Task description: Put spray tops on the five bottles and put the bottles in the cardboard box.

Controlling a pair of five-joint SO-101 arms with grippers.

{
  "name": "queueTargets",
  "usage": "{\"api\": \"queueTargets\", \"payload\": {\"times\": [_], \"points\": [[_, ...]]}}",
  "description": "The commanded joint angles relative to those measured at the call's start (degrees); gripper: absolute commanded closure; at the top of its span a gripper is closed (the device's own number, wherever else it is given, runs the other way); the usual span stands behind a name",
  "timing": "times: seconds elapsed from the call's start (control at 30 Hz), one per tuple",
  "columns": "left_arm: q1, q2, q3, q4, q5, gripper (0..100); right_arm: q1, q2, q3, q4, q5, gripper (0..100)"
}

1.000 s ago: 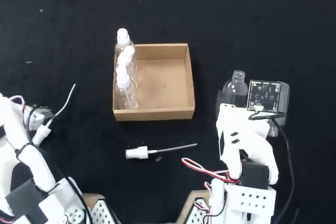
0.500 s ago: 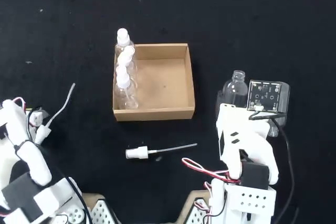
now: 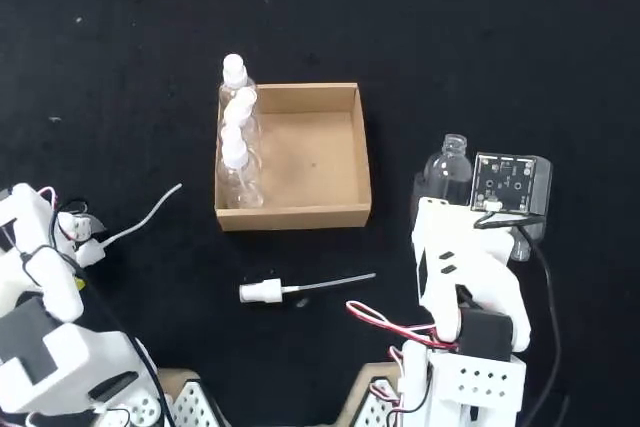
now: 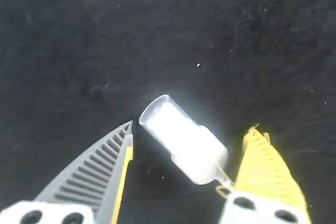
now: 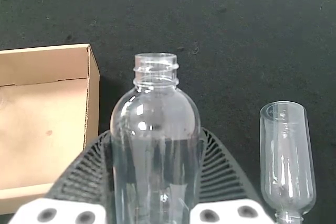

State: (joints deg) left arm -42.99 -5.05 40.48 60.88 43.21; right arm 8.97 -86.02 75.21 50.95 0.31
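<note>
- The left claw sits at the left edge of the tabletop. It is open around a spray top, which lies slantwise between its two jaws.
- This top is light, hard plastic. Its thin dip tube juts out toward the cardboard box and looks whippy and easy to bend, so the grip belongs on the stout collar, never on the tube.
- A row of capped bottles stands inside the box against its left wall, touching one another. They look finished.
- A second spray top lies on its side on the tabletop just in front of the box, its tube pointing right. It likely rolls readily, so it is best pinched across the white head.
- The right claw is closed round the belly of an open bottle and holds it upright, to the right of the box.
- That bottle is clear, empty and thin-walled, so it is probably light, slick and apt to dent. A low, moderate squeeze should leave the threaded neck free.
- Another uncapped bottle lies just beside it on the tabletop. It is round and liable to roll, so its mid-body is the place to grasp it.
</note>
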Motion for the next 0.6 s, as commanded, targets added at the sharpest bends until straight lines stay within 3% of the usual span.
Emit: {"api": "queueTargets", "payload": {"times": [0.0, 0.07, 0.17, 0.3, 0.43, 0.57], "points": [[0.4, 1.3, -3.3, -0.2, 0.8, 89, 1.0, -1.6, -0.4, -1.5, -0.5, 98.8], [0.4, 1.8, -3.3, -0.4, 0.8, 98, 1.0, -1.6, -0.4, -1.5, -0.5, 98.8], [0.0, 1.4, -3.7, -0.6, 0.8, 93, 1.0, -1.6, -0.4, -1.5, -0.5, 98.8], [-4.2, 1.4, -10.5, -1.7, -1.3, 97, 1.0, -1.6, -0.4, -1.5, -0.5, 98.8], [-8.7, 1.9, -15.0, -2.0, -15.4, 97, 1.0, -1.6, -0.4, -1.5, -0.5, 98.8], [-10.4, 1.9, -15.0, -2.1, -38.6, 97, 1.0, -1.6, -0.4, -1.5, -0.5, 98.8]]}}
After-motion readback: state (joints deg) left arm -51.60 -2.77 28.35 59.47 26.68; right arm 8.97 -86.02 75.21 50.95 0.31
